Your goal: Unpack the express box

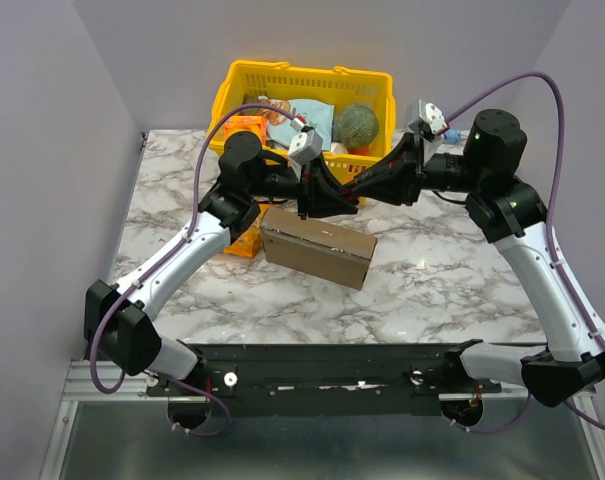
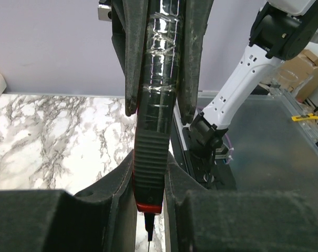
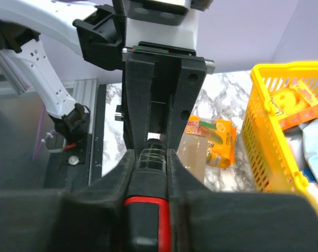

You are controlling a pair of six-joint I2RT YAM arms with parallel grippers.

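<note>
Right, both arms meet over the middle of the marbled worktop (image 1: 432,270), and they share one thing between them: a slim black tool (image 2: 156,105) with a ribbed grip, a red band near one end and clear tape wound round its other half. The left gripper (image 2: 149,160) is clamped narrow on the ribbed part, its dark fingers (image 2: 119,184) pressed against both sides just above the red band, with a thin tip poking out beyond it. The right gripper (image 3: 151,157) comes in from the opposite side, and its fingers (image 3: 119,173) are closed in on the same tool too; from the left wrist they flank the taped half, tight against it. From above, the two sets of fingers overlap in one dark wedge, nose to nose. Directly below them lies the express box (image 1: 317,250), a plain brown cardboard mailer sitting flat near the centre of the worktop, a touch left of the middle, turned askew with its lid down. The tool hangs above the box's far edge; it does not touch the cardboard. Just beside the box's left end sits an orange packet (image 1: 244,243), partly under the left arm. At the middle of the far edge stands the yellow basket (image 1: 237,100), holding a green round thing (image 1: 360,125), another orange pack (image 1: 244,130) and something pale blue.
</note>
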